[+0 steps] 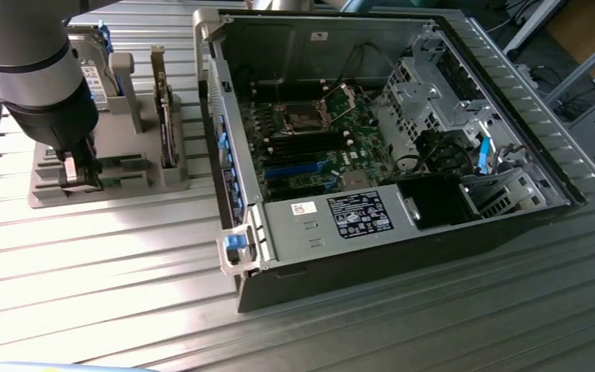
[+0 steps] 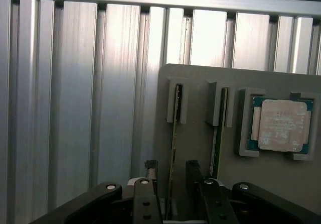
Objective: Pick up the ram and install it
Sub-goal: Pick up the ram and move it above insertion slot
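Item: the end effector (image 1: pixel 78 177) is lowered onto a grey holder (image 1: pixel 44 194). The holder sits on the ribbed metal counter (image 1: pixel 101 263), toward its edge on the exterior view's left. It is beside the open computer case (image 1: pixel 308 232) and apart from it.

Task item: the ram (image 2: pixel 174 126) stands on its long edge in a slot of the holder, seen edge-on in the wrist view as a thin green strip. It is seated in the holder, not in the case.

End effector state: spread. One of the fingers (image 2: pixel 150 171) is on each side of the ram, with a visible gap between each and the board. No contact with the ram is seen.

Adjacent items: a second thin board (image 2: pixel 218 133) stands on edge in the neighbouring slot. Beyond it, a square silver processor (image 2: pixel 281 126) lies flat in its own recess.

Exterior view: a dark card (image 1: pixel 163 116) stands upright in the holder on the side nearest the case. The case lies open on the counter with its motherboard (image 1: pixel 308 139) exposed.
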Tool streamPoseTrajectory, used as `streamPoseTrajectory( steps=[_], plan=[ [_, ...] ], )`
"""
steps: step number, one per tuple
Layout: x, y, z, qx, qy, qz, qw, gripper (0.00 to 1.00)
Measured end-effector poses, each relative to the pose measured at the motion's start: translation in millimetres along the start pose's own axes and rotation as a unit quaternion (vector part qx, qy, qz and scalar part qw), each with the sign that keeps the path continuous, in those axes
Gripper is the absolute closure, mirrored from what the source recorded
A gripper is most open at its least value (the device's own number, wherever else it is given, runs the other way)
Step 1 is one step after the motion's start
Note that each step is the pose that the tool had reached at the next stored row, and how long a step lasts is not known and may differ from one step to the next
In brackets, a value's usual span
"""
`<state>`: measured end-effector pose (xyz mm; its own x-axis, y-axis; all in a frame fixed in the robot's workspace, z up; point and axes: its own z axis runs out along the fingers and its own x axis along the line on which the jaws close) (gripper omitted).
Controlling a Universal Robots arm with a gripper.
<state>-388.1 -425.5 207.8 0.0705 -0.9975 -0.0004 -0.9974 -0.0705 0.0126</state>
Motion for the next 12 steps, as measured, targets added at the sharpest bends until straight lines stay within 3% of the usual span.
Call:
streamPoseTrajectory(
  steps=[3,12],
  plan=[
    [0.0,0.0,0.0,0.0000,0.0000,0.000,1.0000,0.87],
    [0.0,0.0,0.0,0.0000,0.0000,0.000,1.0000,0.87]
  ],
)
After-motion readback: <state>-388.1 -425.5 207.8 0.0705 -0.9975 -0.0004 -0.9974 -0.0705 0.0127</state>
